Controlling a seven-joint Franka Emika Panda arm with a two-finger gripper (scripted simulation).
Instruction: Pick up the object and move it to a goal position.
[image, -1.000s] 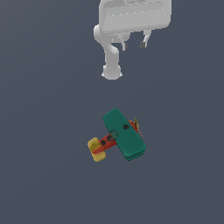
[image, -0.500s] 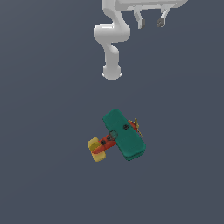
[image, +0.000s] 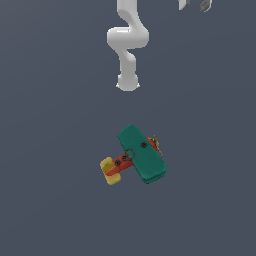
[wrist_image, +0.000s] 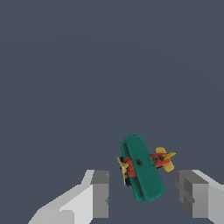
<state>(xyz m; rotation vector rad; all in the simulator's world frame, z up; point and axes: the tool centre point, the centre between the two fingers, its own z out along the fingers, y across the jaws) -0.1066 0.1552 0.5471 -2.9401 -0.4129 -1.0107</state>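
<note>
Hovering high above the bench (image: 45, 200), we hold our hand (wrist_image: 142, 194) released, its two fingers (wrist_image: 100, 194) spread wide with nothing between them; in the exterior view only the fingertips show at the top edge, well apart from the toy. The biplane (image: 135, 156) rests on the plain grey bench surface, roughly in its middle, in front of the arm's base (image: 127, 82), well away from every visible edge. Its teal wings (wrist_image: 142, 173) lie broad and flat, the red body runs across them, the yellow tail (image: 110, 171) points toward the exterior view's left and the tan propeller (wrist_image: 122, 169) sits at the opposite end. We judge the step in hand to be the approach, with no contact made yet. To do it well, we should centre the hand over the wings, turn the wrist so the fingers close across the narrow span of the wing stack rather than along its length, and descend straight. No goal marker is visible to us.
</note>
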